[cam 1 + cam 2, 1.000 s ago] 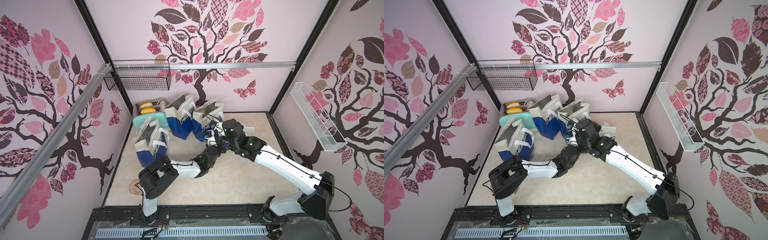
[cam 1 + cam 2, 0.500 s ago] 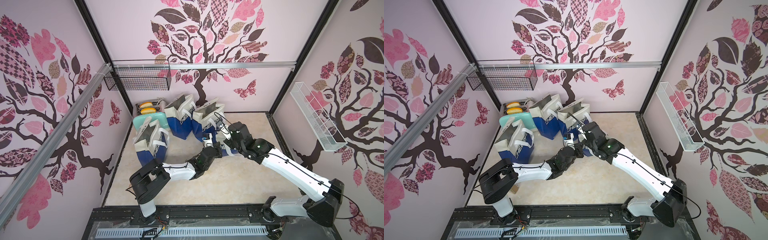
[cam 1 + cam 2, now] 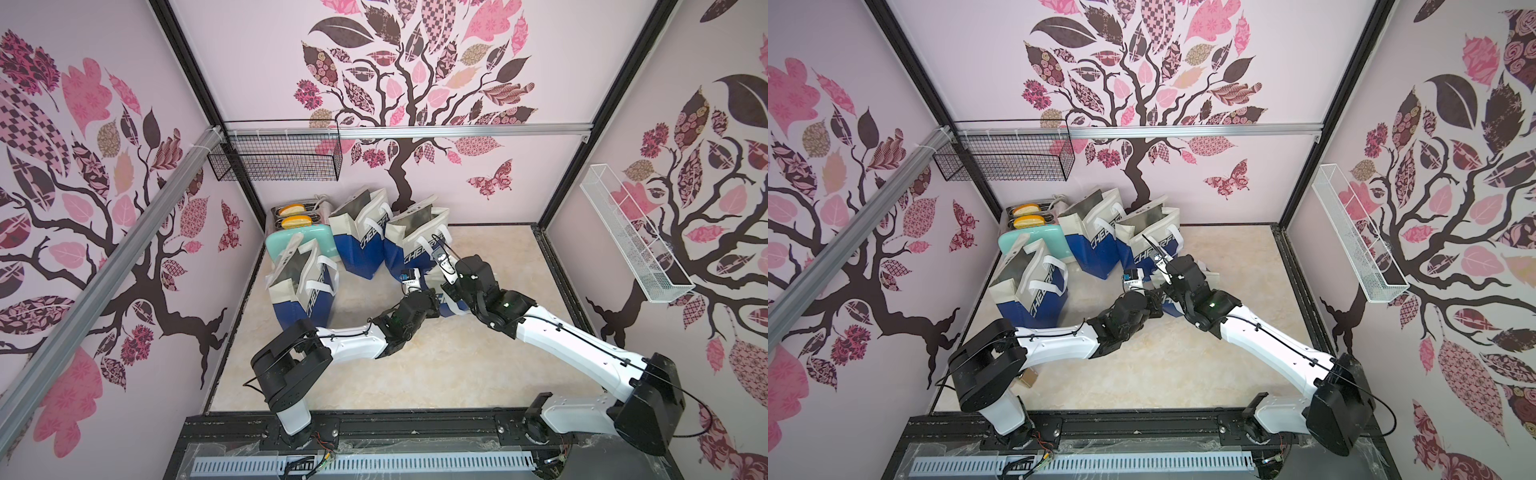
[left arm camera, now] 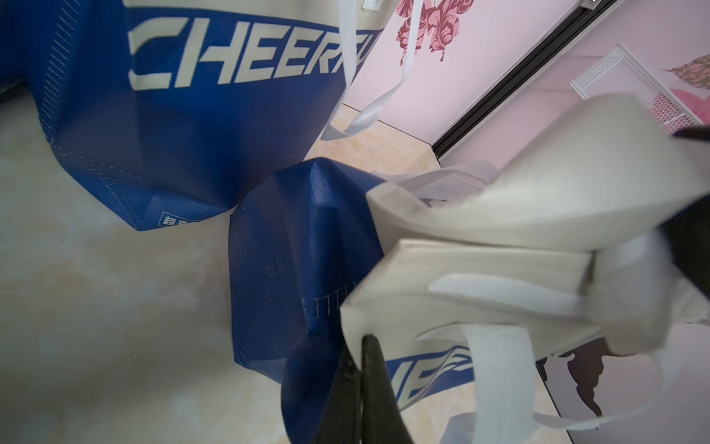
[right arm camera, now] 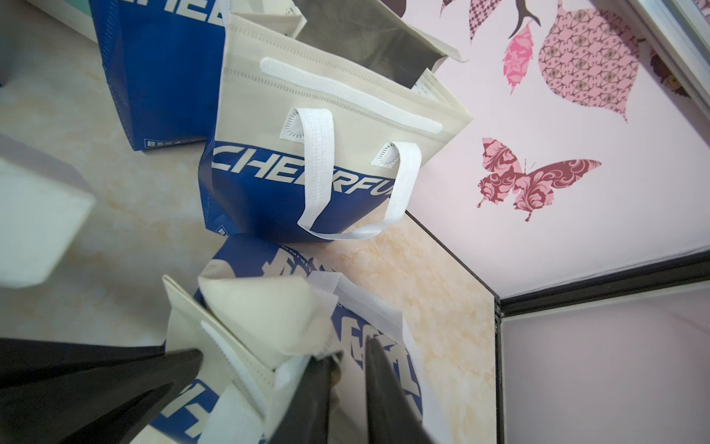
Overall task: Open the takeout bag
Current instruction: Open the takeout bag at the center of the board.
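The takeout bag (image 3: 451, 305), blue below and cream above, stands on the table between both arms. In the left wrist view my left gripper (image 4: 359, 344) is shut on the bag's (image 4: 307, 238) cream rim. My right gripper (image 5: 349, 348) sits at the folded cream top of the bag (image 5: 261, 307), its jaws a narrow gap apart, one finger against the fold. The left gripper's fingers (image 5: 115, 380) pinch the rim with the white strip beside it. In a top view both the left gripper (image 3: 434, 296) and the right gripper (image 3: 448, 287) meet over the bag, tips mostly hidden.
Three like bags stand open: one at the left (image 3: 301, 282) and two at the back (image 3: 361, 237) (image 3: 415, 232). A teal toaster (image 3: 286, 245) stands in the back left corner. A black wire basket (image 3: 278, 153) and a white wire basket (image 3: 631, 237) hang on the walls.
Both wrists have drawn a little toward the front of the table with the bag. The left arm's elbow has swung down and to the left. The right jaws now stand slightly apart.
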Controlling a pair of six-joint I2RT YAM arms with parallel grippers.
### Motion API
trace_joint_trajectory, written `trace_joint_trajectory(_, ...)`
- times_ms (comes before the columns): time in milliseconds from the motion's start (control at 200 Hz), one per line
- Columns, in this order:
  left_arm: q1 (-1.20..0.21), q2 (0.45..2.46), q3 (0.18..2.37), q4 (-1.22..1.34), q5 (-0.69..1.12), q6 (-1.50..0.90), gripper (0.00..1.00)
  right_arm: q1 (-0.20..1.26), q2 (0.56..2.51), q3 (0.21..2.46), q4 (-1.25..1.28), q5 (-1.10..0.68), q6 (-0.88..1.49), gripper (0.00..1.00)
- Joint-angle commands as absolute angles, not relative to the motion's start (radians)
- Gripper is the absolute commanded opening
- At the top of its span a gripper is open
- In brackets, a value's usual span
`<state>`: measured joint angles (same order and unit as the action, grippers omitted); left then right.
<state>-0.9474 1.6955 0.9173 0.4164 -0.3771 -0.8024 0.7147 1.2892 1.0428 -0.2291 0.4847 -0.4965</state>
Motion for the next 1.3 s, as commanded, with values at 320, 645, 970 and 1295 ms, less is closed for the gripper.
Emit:
trace_joint_trajectory(320,-0.942,1.59,0.926,0.346,-0.349,-0.841,0.0,0.707,1.33,1.01,-0.209,0.459,-0.445,0.34)
trace_joint_trajectory(645,-0.942,1.575,0.902,0.347,-0.351,-0.828,0.0,0.708,1.332,0.994,-0.111,0.501,-0.478,0.43)
trace_joint_trajectory(970,-0.943,1.596,0.896,0.361,-0.339,-0.813,0.0,0.708,1.349,1.022,-0.083,0.492,-0.535,0.47)
trace_joint_trajectory(1295,-0.953,1.614,0.889,0.362,-0.339,-0.786,0.0,0.708,1.393,1.062,-0.068,0.474,-0.596,0.39)
